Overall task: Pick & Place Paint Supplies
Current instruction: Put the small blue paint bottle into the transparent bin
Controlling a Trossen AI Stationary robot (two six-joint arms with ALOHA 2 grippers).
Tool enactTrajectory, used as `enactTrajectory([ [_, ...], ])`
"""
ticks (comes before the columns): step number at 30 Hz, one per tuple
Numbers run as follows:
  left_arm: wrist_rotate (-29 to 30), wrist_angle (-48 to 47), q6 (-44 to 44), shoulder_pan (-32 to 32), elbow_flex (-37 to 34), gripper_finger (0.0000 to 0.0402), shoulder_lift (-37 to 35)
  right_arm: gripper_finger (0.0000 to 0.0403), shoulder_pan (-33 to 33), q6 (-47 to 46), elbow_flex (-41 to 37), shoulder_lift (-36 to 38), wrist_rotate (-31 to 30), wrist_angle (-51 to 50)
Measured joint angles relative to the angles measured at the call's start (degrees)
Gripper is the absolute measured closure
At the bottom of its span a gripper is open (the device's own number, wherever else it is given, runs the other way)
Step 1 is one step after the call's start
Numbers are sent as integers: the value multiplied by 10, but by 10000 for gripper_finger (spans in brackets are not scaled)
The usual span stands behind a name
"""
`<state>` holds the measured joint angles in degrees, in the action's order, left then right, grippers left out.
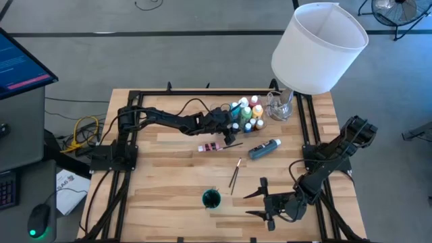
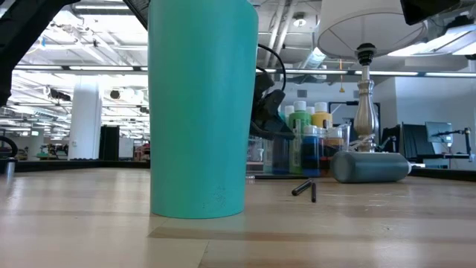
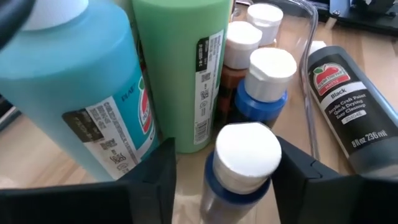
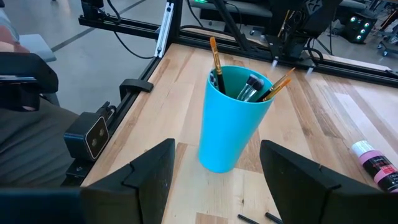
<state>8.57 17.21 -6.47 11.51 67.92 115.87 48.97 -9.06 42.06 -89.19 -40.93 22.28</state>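
Nearest me the right gripper (image 1: 258,198) hangs wide and empty beside the teal cup (image 1: 211,198) of brushes (image 4: 249,87); two loose brushes (image 1: 235,173) lie just beyond, thin, light, likely to roll. Farther back the left gripper (image 3: 221,165) stands parted around a small blue bottle (image 3: 239,168); its white cap looks slick, so take the body. Green (image 3: 180,62) and teal (image 3: 74,99) bottles crowd close; the lampshade (image 1: 318,46) looms behind.

Left arm stretches across the table, gripper (image 1: 233,120) parted; right gripper (image 1: 260,204) (near front edge) open.
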Motion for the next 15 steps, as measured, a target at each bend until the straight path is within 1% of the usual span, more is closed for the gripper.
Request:
enactTrajectory([
  [6,0,-8,0,0,1,238,0,173,0,0,0,0,0,0],
  [15,2,-30,3,0,-1,240,-13,173,0,-12,0,0,0,-8],
])
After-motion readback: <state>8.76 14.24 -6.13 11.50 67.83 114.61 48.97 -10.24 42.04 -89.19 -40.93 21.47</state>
